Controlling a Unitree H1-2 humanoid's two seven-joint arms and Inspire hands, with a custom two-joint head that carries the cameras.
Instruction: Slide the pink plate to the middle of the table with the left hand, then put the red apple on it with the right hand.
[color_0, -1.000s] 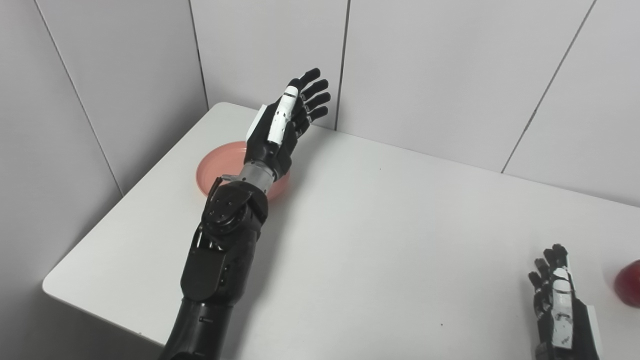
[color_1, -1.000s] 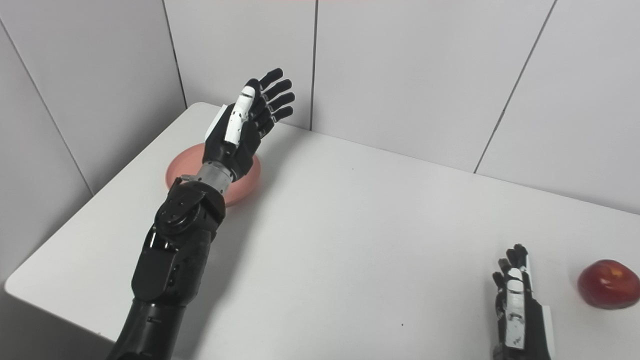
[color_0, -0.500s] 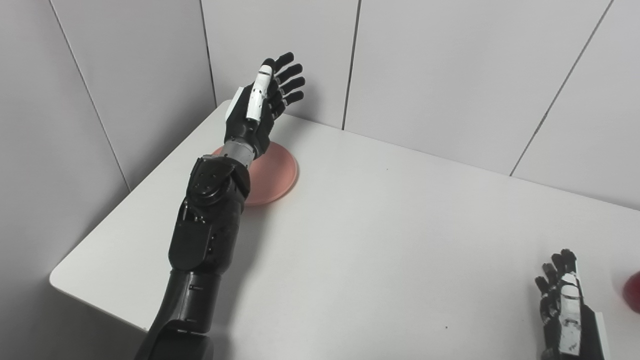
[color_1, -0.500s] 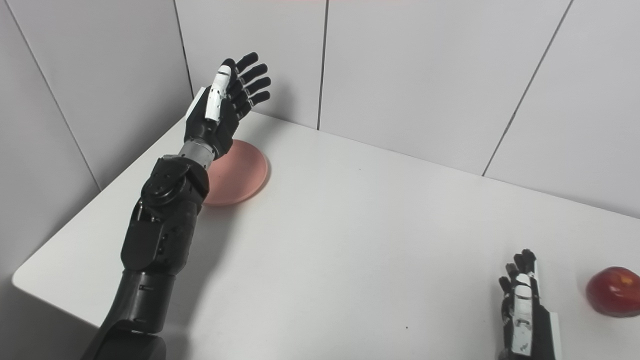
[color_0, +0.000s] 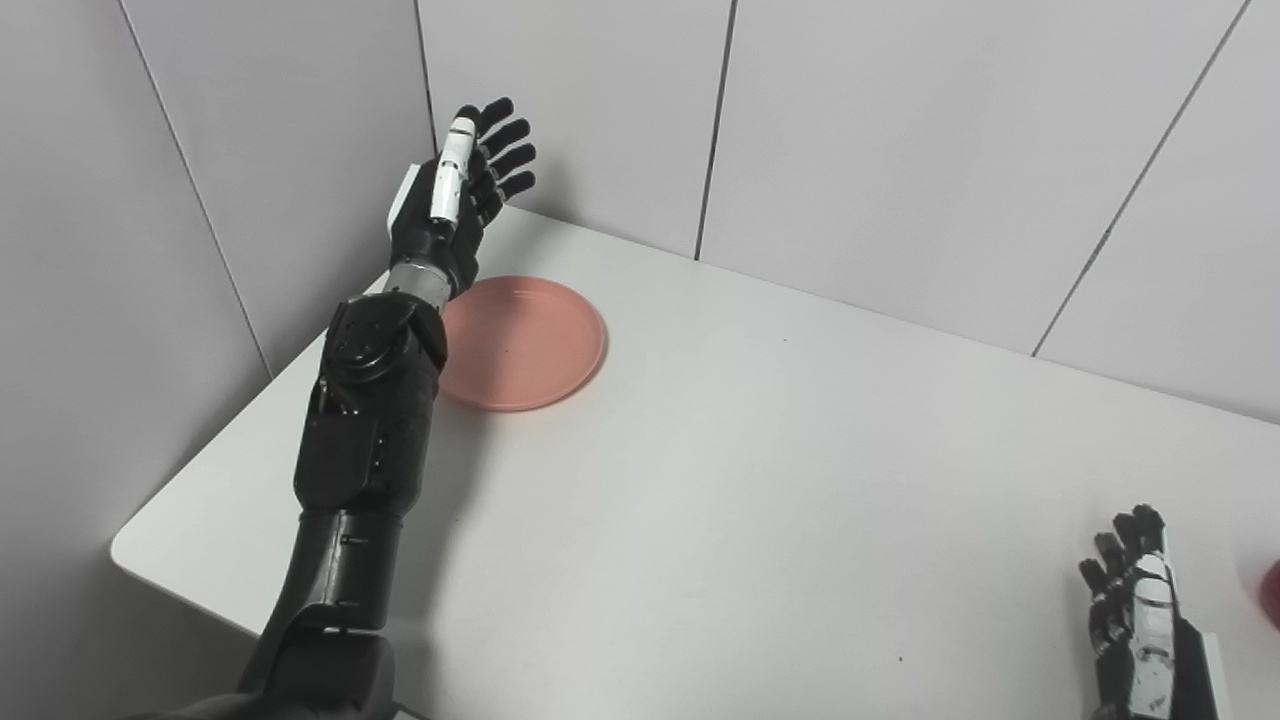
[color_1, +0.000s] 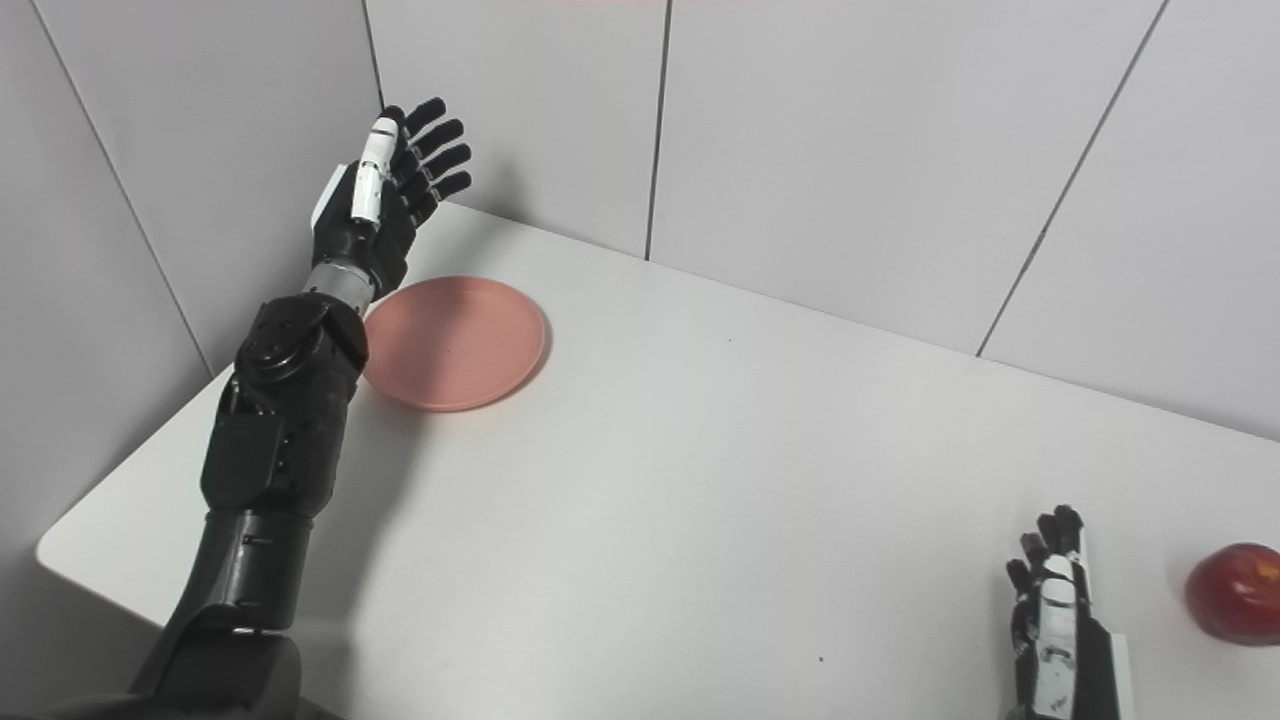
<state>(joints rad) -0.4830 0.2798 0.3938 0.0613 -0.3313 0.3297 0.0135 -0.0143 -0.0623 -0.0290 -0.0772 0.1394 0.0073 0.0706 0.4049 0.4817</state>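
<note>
— Starting with the biggest thing, what did the white surface (color_1: 700, 480) look like?

— It filled most of both views, set into a corner of grey wall panels (color_1: 850, 150). Its near edge and right end were cut off by the frame.

— And the left arm (color_1: 275, 430)?

— It rose from the bottom left, and its wrist hid a sliver of the pink plate (color_1: 455, 342) at the plate's left rim. The left hand (color_1: 385, 200) was raised by the far-left corner, fingers spread wide, holding nothing. Whether the wrist touched the plate could not be told.

— Where did the plate lie?

— Flat on the surface toward the far left, well apart from the middle.

— The right hand (color_1: 1055, 610)?

— Low at the bottom right, partly cut off by the lower edge, fingers straight and slightly apart, empty.

— The red apple (color_1: 1235, 592)?

— Near the right hand on the surface, clipped by the right edge; in the left eye view only a red sliver showed.
</note>
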